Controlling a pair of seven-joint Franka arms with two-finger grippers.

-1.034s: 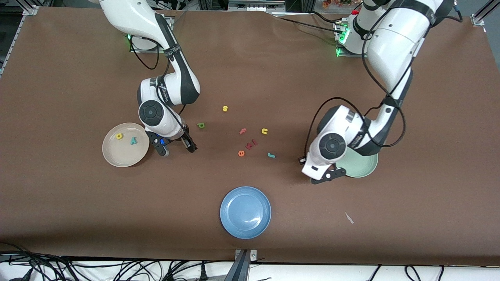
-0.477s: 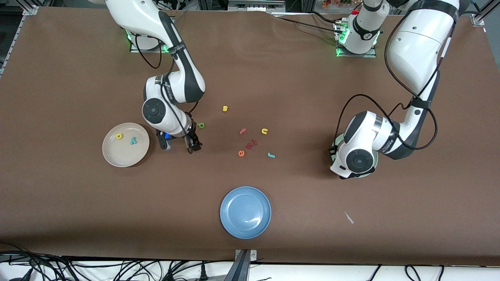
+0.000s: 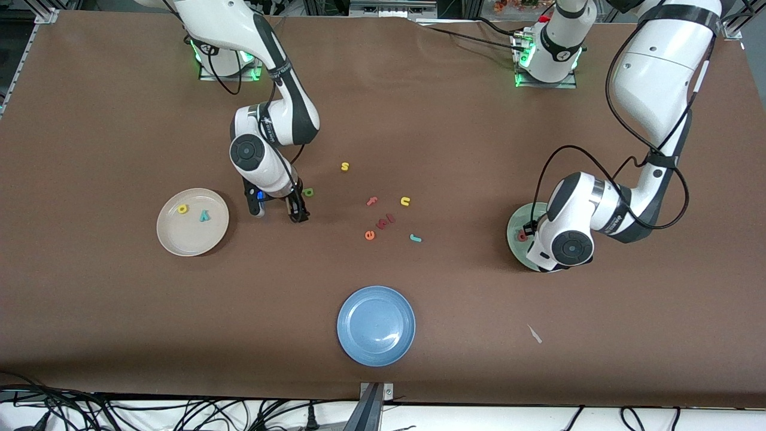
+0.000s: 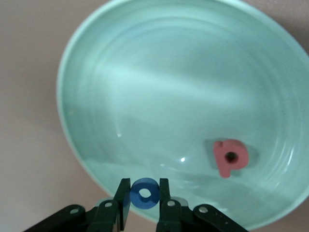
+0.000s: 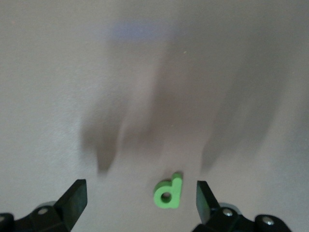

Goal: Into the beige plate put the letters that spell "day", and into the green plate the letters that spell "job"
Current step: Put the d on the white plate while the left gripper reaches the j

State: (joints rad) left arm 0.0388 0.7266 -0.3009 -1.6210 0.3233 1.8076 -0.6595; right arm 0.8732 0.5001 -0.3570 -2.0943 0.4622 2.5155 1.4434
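My left end effector (image 4: 144, 200) is clamped on the blue o (image 4: 145, 194), hanging over the green plate (image 3: 516, 230) at the left arm's end of the bench (image 3: 119, 311). The salmon b (image 4: 230, 157) already lies in that plate, apart from the o.

My right end effector (image 5: 140, 198) has its jaws spread wide, nothing in them. It sits low over the bare bench, with the green d (image 5: 169, 192) lying between the fingers (image 5: 72, 200), touching neither.

The beige plate (image 3: 179, 242) is toward the right arm's end, with the yellow a (image 3: 182, 209) and teal y (image 3: 204, 216) in it, apart from each other.

The teal j (image 3: 415, 238) is still on the bench mid-table, near the orange e (image 3: 370, 235), pink f (image 3: 372, 201), yellow u (image 3: 405, 201) and yellow s (image 3: 344, 166).

The blue plate (image 3: 376, 325) is nearest the front camera.
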